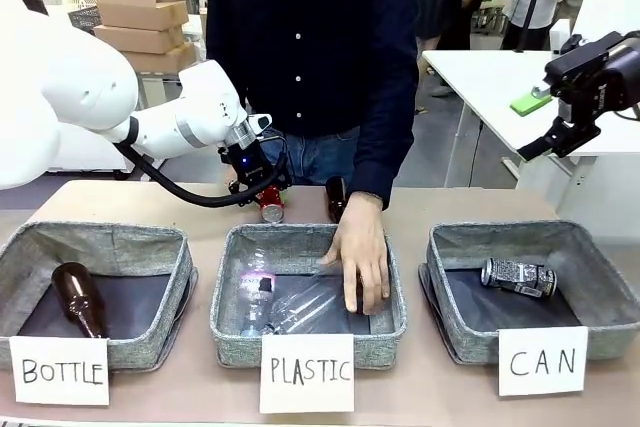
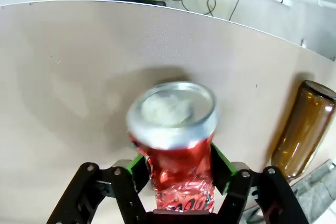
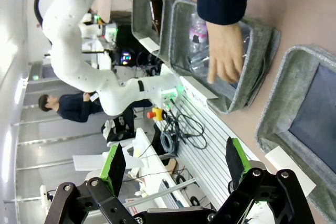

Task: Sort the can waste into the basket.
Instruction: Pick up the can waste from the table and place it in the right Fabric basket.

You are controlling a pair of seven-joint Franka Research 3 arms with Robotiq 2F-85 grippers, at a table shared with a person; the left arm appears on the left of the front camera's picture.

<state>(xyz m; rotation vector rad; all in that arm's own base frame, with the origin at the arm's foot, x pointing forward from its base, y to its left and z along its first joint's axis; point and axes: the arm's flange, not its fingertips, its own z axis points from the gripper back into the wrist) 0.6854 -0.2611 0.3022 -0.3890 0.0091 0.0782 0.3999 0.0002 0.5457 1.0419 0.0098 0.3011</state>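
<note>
Front view: my left gripper (image 1: 266,195) sits on the red can (image 1: 271,211) behind the middle basket (image 1: 300,237); the dark can (image 1: 518,276) lies in the CAN basket (image 1: 470,342).

Left wrist view: pads clamp the dented body. It looks light, thin and crushable, so I squeeze gently mid-body.

Right wrist view: my right gripper (image 3: 173,163) gapes, empty.

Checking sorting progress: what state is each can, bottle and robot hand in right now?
red can: dented, clamped by the left hand
dark can: lying in the CAN basket
right hand: open, empty
clear plastic bottles: in PLASTIC basket, under person's hand
brown bottle: lying in BOTTLE basket
</note>
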